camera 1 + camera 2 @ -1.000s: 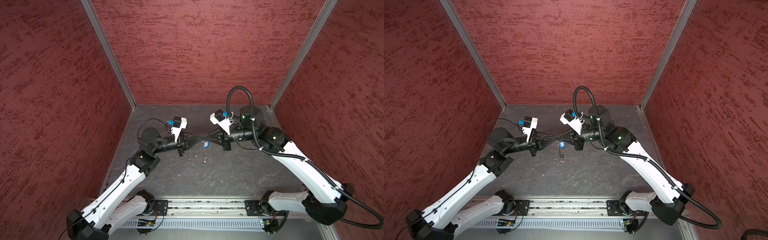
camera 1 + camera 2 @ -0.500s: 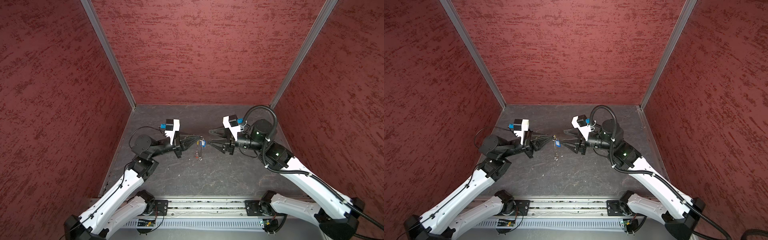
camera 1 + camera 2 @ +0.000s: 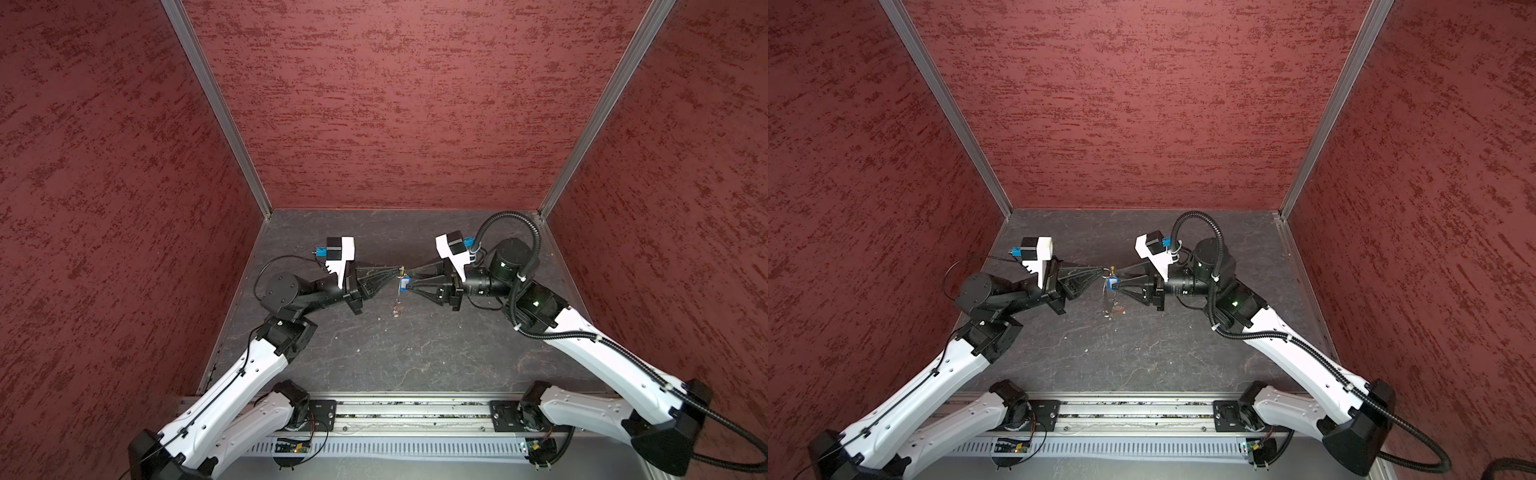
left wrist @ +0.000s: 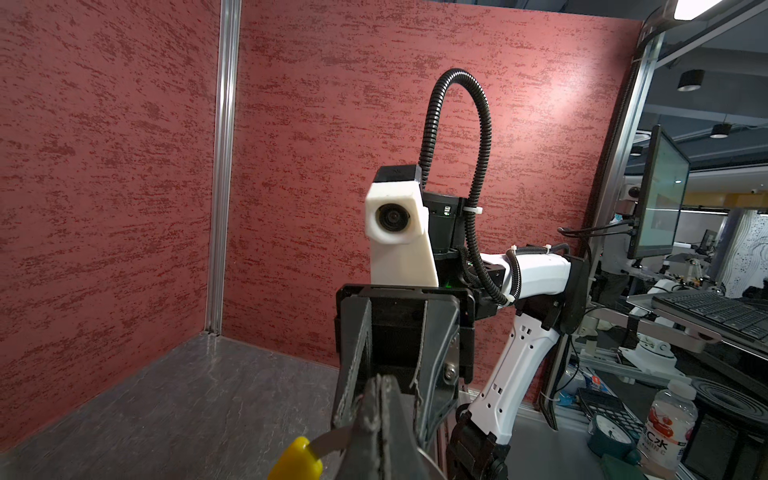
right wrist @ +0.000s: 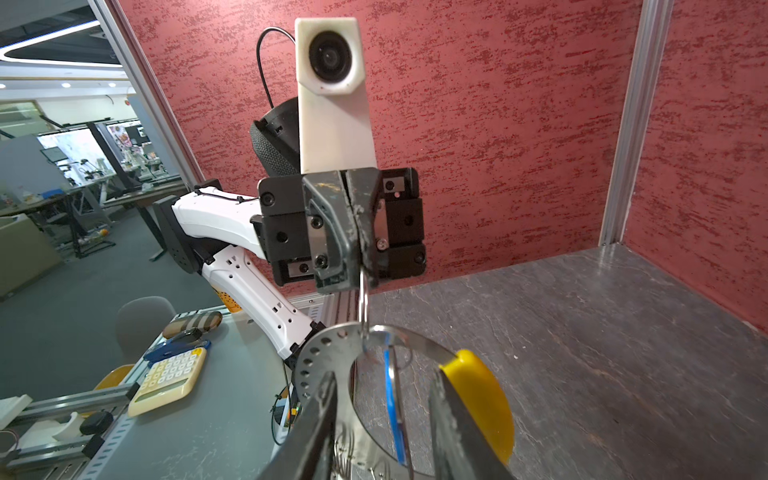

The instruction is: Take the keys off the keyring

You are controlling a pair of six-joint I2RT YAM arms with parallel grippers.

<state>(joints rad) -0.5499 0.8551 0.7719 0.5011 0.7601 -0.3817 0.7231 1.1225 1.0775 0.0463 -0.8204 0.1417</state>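
In the right wrist view alone, the left gripper (image 5: 360,277) pinches a ring (image 5: 364,303).

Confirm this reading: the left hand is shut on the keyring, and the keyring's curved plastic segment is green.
One thing is wrong: the curved plastic segment is yellow, not green, as the right wrist view shows. The left hand is indeed shut on the keyring.
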